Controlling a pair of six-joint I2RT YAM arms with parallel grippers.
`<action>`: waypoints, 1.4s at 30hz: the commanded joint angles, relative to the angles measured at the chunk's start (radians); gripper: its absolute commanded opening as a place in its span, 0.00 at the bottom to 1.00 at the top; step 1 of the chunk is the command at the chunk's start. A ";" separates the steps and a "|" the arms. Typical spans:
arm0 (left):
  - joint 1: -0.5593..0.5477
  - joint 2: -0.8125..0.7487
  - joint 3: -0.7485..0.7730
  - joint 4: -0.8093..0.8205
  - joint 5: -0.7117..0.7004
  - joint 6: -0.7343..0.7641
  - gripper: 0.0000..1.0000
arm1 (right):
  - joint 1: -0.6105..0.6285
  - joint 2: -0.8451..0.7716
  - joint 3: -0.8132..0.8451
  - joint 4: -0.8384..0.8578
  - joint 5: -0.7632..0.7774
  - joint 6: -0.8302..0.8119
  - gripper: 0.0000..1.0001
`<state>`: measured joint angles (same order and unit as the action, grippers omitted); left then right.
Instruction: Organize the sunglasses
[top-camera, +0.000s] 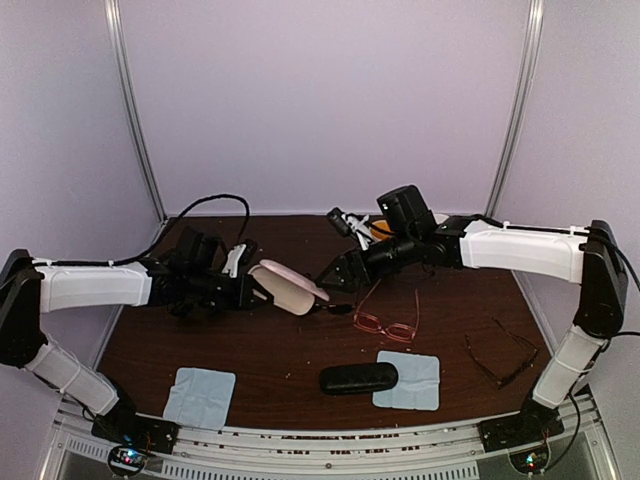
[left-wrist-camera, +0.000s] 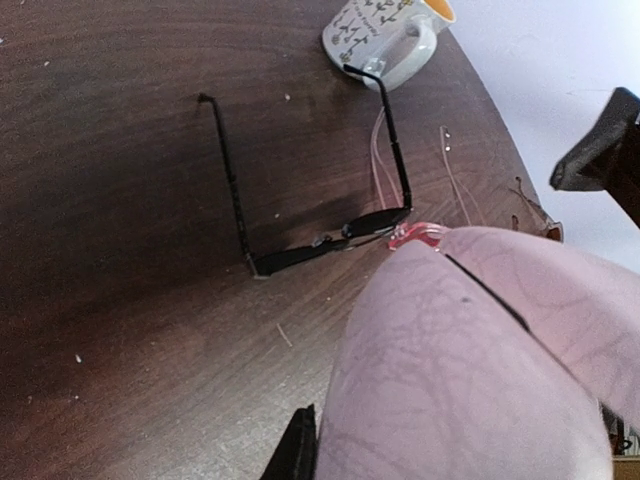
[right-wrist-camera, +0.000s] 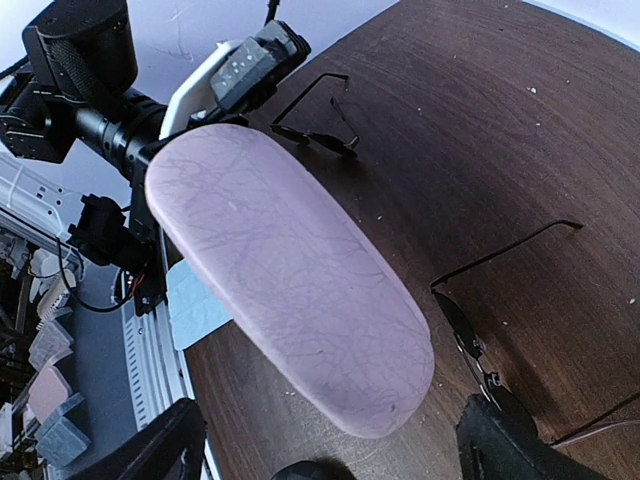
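Sunglasses are lying loose on the table (top-camera: 250, 350): the black pair (left-wrist-camera: 330, 240) just beside the case, the pink pair (top-camera: 385, 325) near the middle, the thin pair (top-camera: 500, 360) far right. The left gripper (top-camera: 248, 286) is pinching one end of the pink case (top-camera: 290, 285) and seemingly holding it clear of the wood, probably to present it for loading. The right gripper (right-wrist-camera: 330, 448) is hanging at the case's free end, fingers spread wide and gripping nothing. The case is filling the lower right of the left wrist view and hiding that gripper's fingers. Its lid is standing open. Another dark pair (right-wrist-camera: 318, 135) is showing beyond the case in the right wrist view only
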<state>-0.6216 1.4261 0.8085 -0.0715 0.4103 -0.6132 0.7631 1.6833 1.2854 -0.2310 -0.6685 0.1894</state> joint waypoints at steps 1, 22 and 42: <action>0.013 -0.018 -0.042 0.093 -0.044 -0.037 0.00 | 0.031 0.002 0.020 0.004 0.092 -0.035 0.88; 0.157 -0.186 -0.211 0.073 -0.069 -0.040 0.00 | 0.097 -0.078 -0.127 -0.016 0.370 -0.164 0.83; 0.173 -0.243 -0.220 0.037 -0.085 0.006 0.00 | 0.201 -0.146 -0.249 -0.383 0.349 -0.812 0.87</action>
<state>-0.4568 1.2110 0.5957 -0.0792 0.3317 -0.6296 0.9218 1.4792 1.0061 -0.5213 -0.3237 -0.5297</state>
